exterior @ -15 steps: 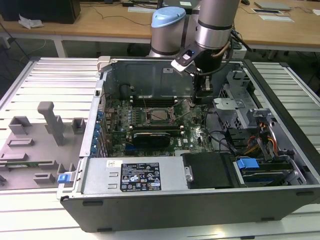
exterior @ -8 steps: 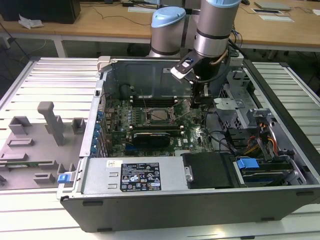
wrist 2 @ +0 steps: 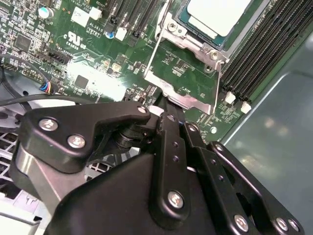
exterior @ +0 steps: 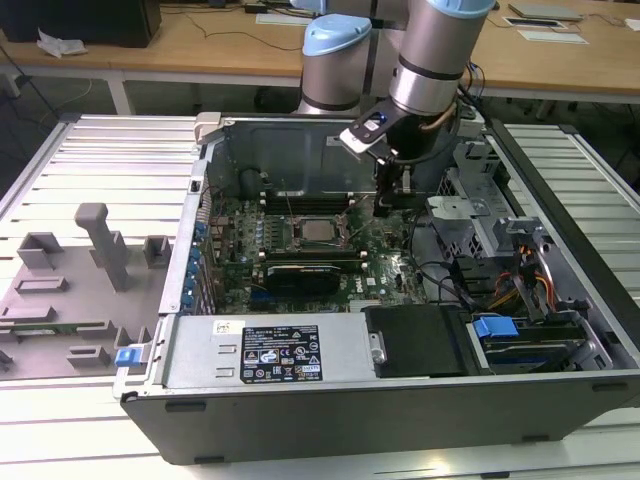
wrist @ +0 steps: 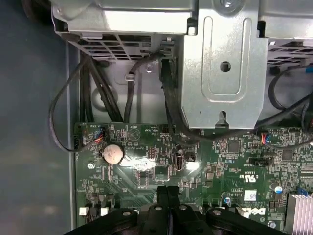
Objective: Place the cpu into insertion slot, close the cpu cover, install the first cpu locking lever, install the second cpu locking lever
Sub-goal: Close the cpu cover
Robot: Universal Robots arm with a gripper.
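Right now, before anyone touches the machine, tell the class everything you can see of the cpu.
The cpu is a small flat square chip with a pale silver-grey, matt metal top over a darker base edge. It lies flat in the insertion slot, framed by silver metal, beside the long black memory slots. In the exterior view it sits near the middle of the green motherboard. The gripper is off to one side, not touching it.
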